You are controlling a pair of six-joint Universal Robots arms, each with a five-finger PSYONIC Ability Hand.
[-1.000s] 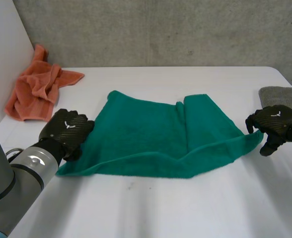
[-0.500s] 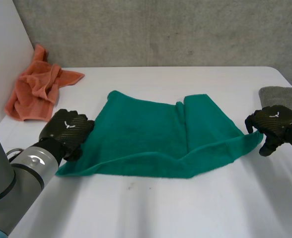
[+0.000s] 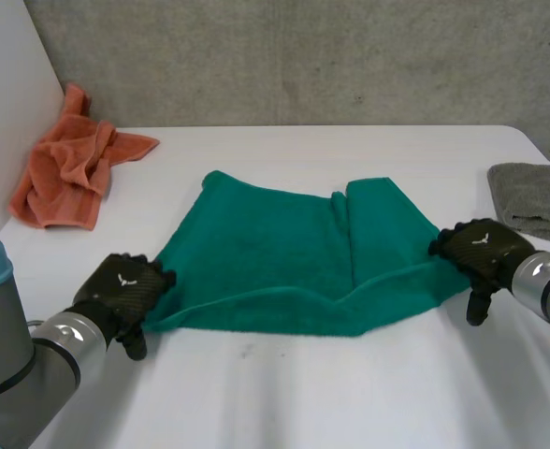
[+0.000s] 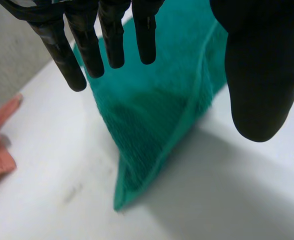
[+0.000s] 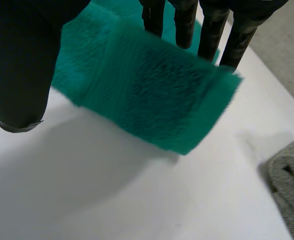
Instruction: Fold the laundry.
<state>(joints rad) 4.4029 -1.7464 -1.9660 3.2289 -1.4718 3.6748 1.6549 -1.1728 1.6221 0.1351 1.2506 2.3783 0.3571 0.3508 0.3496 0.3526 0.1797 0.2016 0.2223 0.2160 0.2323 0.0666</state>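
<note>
Closest in, at the near left: the grey left arm (image 3: 32, 374) with its light-blue cap, ending in the left hand (image 3: 123, 292). Placed low on the white table (image 3: 350, 393), right at the near-left corner of the green towel (image 3: 284, 262). From its own wrist: fingers (image 4: 87, 50) straight, side by side, pointing down over the towel's left edge; thumb (image 4: 259, 85) held well apart on the other side of the hem. Nothing pinched between them, so an open, relaxed hand. Corner tip of the towel down on the table, below the gap between fingers and thumb. Cannot tell whether the fingertips touch the cloth.

Across the table at about the same depth: the right hand (image 3: 476, 254) at the towel's near-right corner. From its own wrist: fingers (image 5: 207, 35) straight, tips at the far side of the corner flap; thumb (image 5: 17, 75) wide apart on the near side. Open as well, no pinch on the cloth. Corner flap between the two, its end slightly raised, with shadow beneath.

Between the hands: the towel spread mostly flat, with a raised crease running front to back right of its middle.

Farther right, near the table edge: a grey cloth (image 3: 537, 196), apart from the towel.

Farthest, at the far-left corner: a crumpled orange cloth (image 3: 69, 168), close to the concrete wall (image 3: 303, 56).
</note>
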